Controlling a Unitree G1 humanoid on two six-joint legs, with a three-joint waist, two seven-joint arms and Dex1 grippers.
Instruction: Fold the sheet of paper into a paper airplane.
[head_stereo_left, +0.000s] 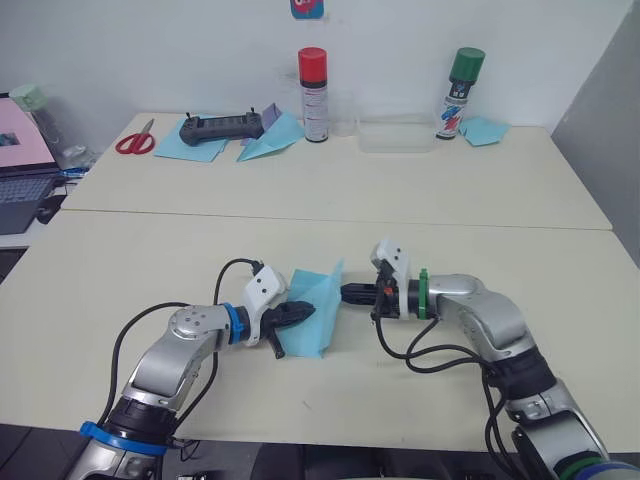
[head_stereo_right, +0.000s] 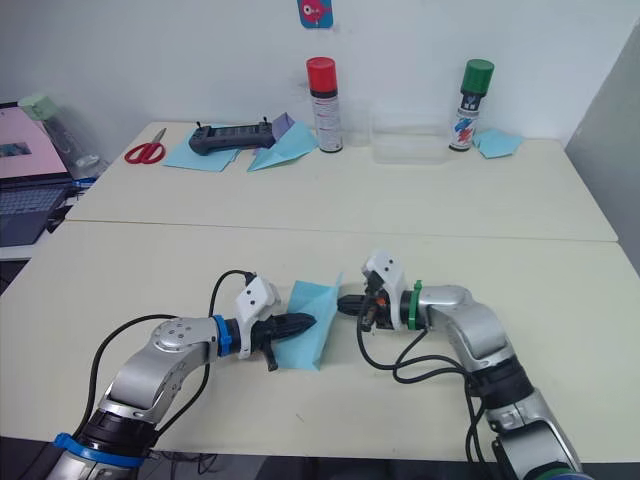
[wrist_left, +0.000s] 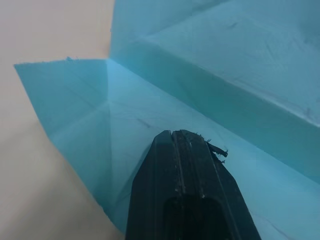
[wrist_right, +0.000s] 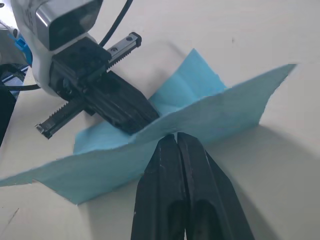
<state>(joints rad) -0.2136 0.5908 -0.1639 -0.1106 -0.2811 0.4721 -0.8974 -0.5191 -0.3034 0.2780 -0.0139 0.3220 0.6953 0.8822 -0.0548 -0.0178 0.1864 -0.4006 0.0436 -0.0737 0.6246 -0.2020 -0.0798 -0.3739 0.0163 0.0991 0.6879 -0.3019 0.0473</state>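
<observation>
Near the front edge of the desk (head_stereo_left: 560, 240) lies the sheet of paper (head_stereo_left: 312, 315), light blue, part flat and part folded up along a crease into a standing flap. The left gripper (head_stereo_left: 303, 312) presses on the flat part with its fingers together, hiding paper beneath, while the right gripper (head_stereo_left: 346, 293) is closed just beside the raised flap. At the far edge stand two spray cans (head_stereo_left: 313, 94), with one pair of scissors (head_stereo_left: 135, 141) toward the far left corner.
</observation>
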